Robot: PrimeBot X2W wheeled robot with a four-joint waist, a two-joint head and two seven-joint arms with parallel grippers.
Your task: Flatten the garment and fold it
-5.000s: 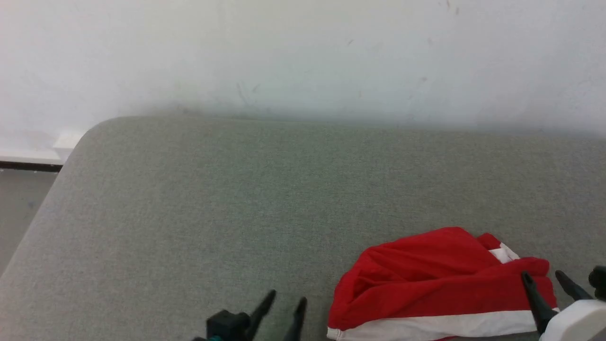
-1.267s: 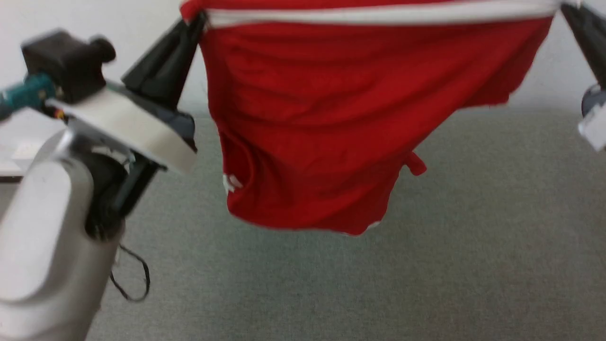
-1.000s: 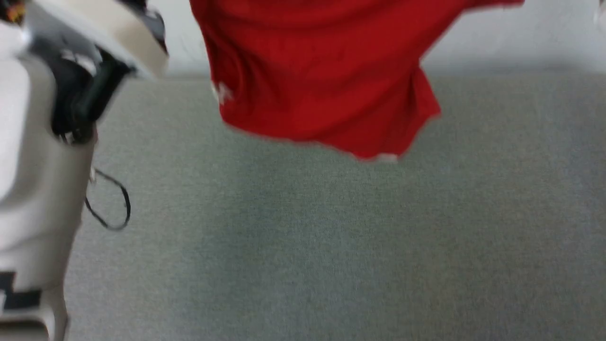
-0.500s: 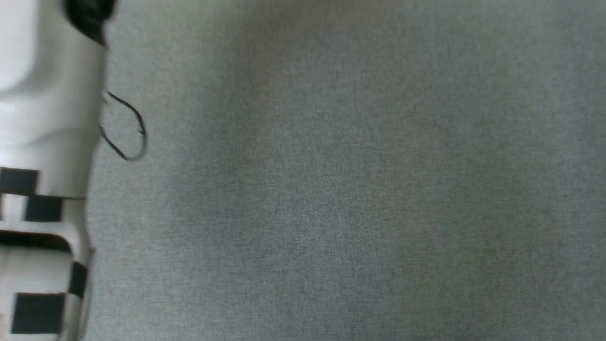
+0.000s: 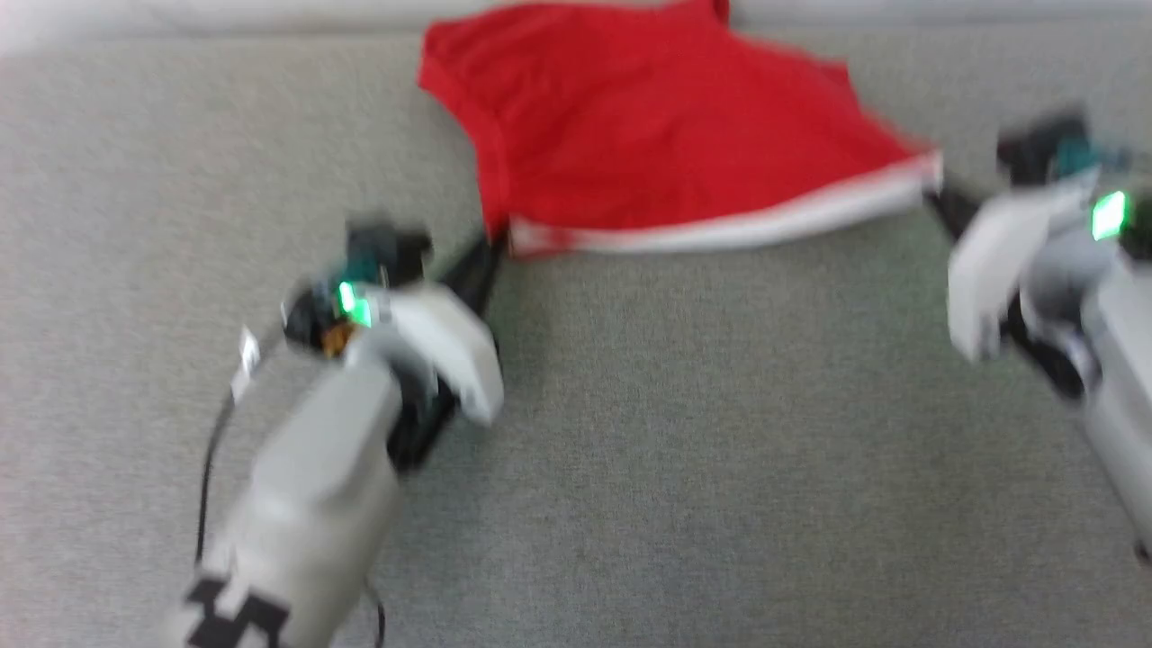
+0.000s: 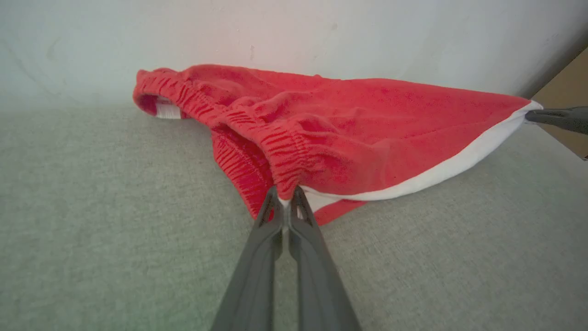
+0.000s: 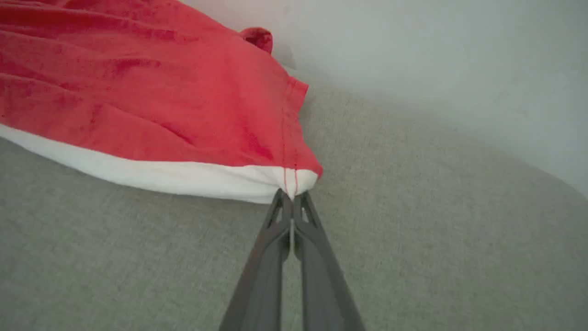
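Note:
The garment [image 5: 666, 144], red shorts with a white band along the near edge, is spread low over the grey cushion, its far part resting on it near the wall. My left gripper [image 5: 497, 245] is shut on the garment's near left corner, where the gathered waistband [image 6: 257, 138] meets the white band. My right gripper [image 5: 934, 191] is shut on the near right corner of the white band [image 7: 183, 179]. In the left wrist view the left gripper [image 6: 285, 198] pinches the cloth and the right gripper's fingers [image 6: 558, 118] show at the far right. The right gripper [image 7: 290, 195] bites the hem corner.
The grey fabric cushion [image 5: 702, 432] stretches wide in front of the garment. A white wall [image 6: 294, 32] rises right behind it. A black cable loop [image 5: 209, 468] hangs beside my left forearm.
The head view has swung a lot. The garment hung in the air between both grippers a second ago; now it is lowered and stretched out over the cushion, still gripped at both corners.

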